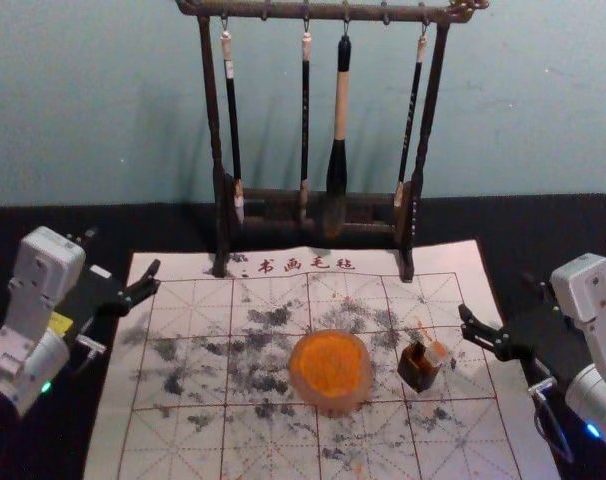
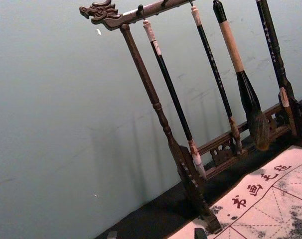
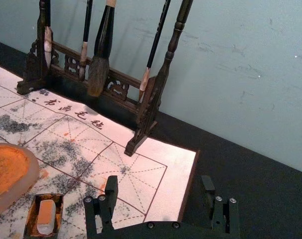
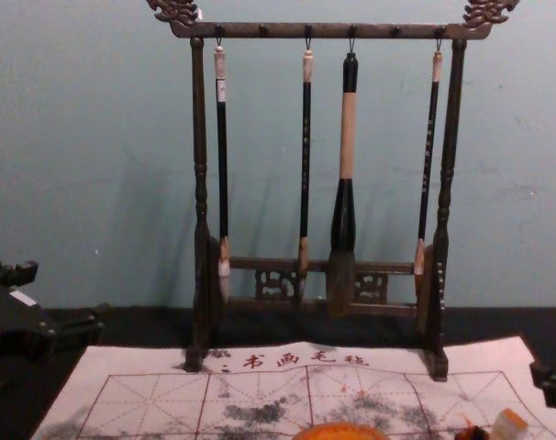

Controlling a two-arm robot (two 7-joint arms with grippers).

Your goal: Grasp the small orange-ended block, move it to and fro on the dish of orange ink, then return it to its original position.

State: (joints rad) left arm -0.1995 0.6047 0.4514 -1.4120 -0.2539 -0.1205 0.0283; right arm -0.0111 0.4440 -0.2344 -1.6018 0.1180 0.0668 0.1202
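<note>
So the right gripper (image 1: 497,295) is out by the mat's right edge, off to the right of the block and well apart from it. Its two black fingers (image 3: 110,196) are spread wide, nothing between them. The left gripper (image 1: 123,250) is parked over by the mat's left edge, also wide and holding nothing.

The small orange-ended block (image 1: 438,353) is sitting in a little dark open-topped box (image 1: 417,375), orange end up, tipped a bit toward the right. Head view and right wrist view both have it. Just left of the box, not touching it, is the round dish (image 1: 328,402) with the orange ink (image 1: 330,364) in it.

All of that is on a pale mat (image 1: 183,440) with red grid lines, black smudges and a few orange specks. Behind the dish there's a dark wooden rack (image 1: 215,130) with four brushes hanging tips down: three skinny ones and one fat one (image 1: 337,170). Black tabletop (image 1: 43,225) under it, plain blue-green wall (image 1: 93,90) behind.
</note>
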